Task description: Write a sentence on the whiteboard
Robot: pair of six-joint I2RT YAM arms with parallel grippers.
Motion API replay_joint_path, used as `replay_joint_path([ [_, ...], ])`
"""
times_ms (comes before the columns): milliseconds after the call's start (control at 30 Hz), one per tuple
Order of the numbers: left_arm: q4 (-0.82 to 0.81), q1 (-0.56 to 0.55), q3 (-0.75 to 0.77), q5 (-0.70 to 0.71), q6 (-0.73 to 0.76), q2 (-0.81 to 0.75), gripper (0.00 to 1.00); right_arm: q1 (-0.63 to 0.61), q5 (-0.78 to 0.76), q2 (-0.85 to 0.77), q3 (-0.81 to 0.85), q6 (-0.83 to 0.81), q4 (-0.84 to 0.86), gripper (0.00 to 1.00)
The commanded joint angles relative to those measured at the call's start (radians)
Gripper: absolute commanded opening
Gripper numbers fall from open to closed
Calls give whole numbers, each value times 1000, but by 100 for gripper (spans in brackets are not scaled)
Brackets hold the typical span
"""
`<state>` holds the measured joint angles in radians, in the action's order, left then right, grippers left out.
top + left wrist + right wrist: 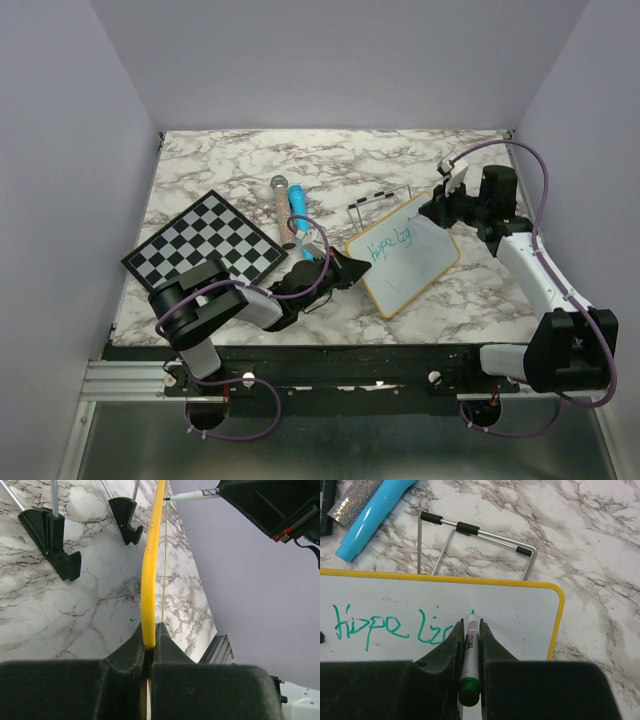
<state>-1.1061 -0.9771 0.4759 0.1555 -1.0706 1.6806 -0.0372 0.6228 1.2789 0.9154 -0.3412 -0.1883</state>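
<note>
Right claw: clenched on a green marker [470,652], and the right gripper [470,630] has the barrel pinched between both fingers, green cap end pointing back toward the wrist.
Marker tip: down on the white surface, right at the end of the green writing.
Left claw: clamped too. The left gripper [149,641] bites the yellow-edged frame of the whiteboard [149,575], one finger on each face, and the board is seen edge-on from this wrist.
Whiteboard: there it is in the top view, the whiteboard [425,262] sitting right of centre on the table, turned at an angle, its near-left corner in the left claw and its far-right part under the right claw.
The sentence: the sentence [367,625] is green handwriting on one line, "Hope" clear, then a second word starting "Li" that runs under the fingers.
Just beyond the board: a wire stand [477,532] with black sleeves lies on the marble just past the far edge.
Further left: a blue tube [372,515] lies on the table, and a chessboard [205,245] sits on the left side.
Table: marble table [250,160], white with grey veins, under everything.
</note>
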Motion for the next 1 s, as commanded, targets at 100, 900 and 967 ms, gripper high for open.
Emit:
replay_joint_path([
  [100, -5, -5, -6, -27, 31, 7, 0, 3, 31, -39, -21, -68, -95, 0],
  [900, 3, -5, -5, -30, 35, -2, 0, 3, 28, -46, 7, -52, -105, 1],
  [967, -1, -5, -5, -30, 35, 2, 0, 3, 31, -36, 8, -42, -93, 1],
])
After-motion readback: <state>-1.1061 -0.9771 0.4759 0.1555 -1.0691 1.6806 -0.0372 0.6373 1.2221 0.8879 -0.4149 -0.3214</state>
